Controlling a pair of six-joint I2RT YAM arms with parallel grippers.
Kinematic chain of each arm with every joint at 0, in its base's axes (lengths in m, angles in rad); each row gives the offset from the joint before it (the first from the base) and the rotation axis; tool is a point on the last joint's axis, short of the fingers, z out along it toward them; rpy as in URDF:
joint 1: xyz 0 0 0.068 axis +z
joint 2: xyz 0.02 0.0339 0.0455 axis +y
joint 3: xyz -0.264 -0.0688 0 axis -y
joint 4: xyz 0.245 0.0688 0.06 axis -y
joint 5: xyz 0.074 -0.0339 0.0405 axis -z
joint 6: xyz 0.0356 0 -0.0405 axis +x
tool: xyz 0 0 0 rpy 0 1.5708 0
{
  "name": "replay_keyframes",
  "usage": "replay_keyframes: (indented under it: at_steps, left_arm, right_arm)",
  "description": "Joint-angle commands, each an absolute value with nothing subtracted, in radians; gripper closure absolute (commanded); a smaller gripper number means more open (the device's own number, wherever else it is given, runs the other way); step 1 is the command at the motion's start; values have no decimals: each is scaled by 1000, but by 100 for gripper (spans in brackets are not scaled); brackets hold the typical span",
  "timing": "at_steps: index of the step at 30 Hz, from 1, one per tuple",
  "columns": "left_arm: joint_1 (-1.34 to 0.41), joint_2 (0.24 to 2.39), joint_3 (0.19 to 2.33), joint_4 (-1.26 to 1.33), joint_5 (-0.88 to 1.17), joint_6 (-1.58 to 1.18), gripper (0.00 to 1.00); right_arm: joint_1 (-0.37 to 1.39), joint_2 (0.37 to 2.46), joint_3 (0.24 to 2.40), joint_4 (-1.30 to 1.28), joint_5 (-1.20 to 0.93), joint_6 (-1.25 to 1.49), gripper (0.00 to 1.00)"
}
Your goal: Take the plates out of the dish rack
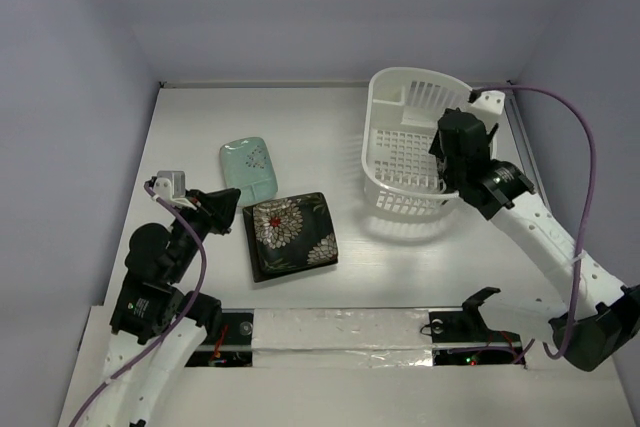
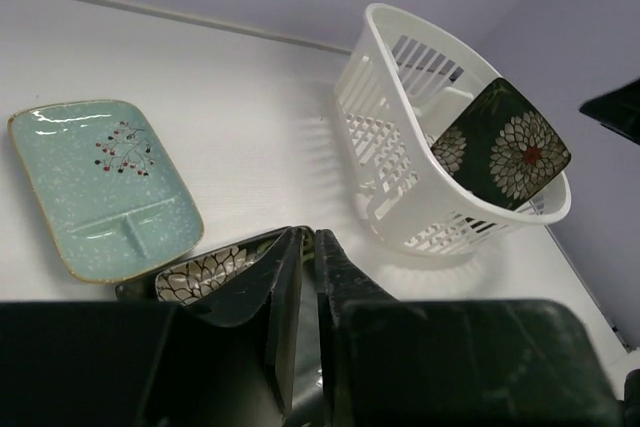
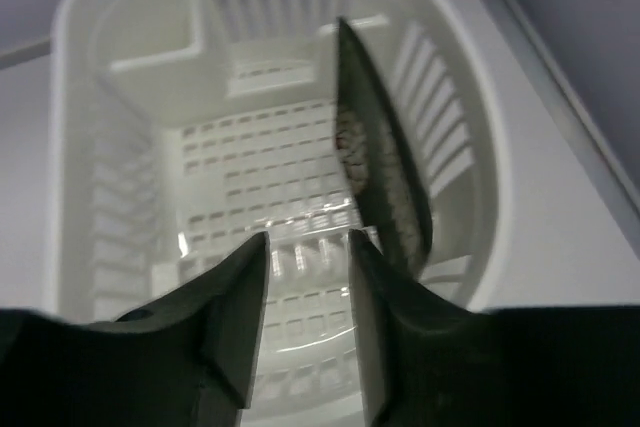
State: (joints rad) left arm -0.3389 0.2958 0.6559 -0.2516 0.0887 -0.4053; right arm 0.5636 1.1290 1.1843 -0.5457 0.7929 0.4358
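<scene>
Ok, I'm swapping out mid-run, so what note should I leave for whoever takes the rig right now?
Left gripper: shut, empty, at the edge of the flowered plate on the table.
Right gripper: open, empty, above the dish rack.
Done: mint plate and that flowered plate are out.
Left: second flowered plate leans against the rack's inner wall. No other plate visible.

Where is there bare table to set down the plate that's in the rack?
Bare table lies between the mint plate and the dish rack, and in front of the rack. It is crowded where the left gripper sits beside the flower plate.
</scene>
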Motion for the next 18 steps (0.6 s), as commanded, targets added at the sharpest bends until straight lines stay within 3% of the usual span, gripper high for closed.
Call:
replay_keyframes:
  at_steps: [1,5,18]
  left_arm:
    - [-353,282,663,-216,80,-403,91]
    - [-353,270,663,-219,72,-405,84]
    - [-380,245,663,-224,58,-405,77]
  right_arm:
    - [480,1123,1232,-578,873,361,35]
    - [411,1157,1281,-615,842,322,19]
    - [310,1390,1316,-661,788,244,25]
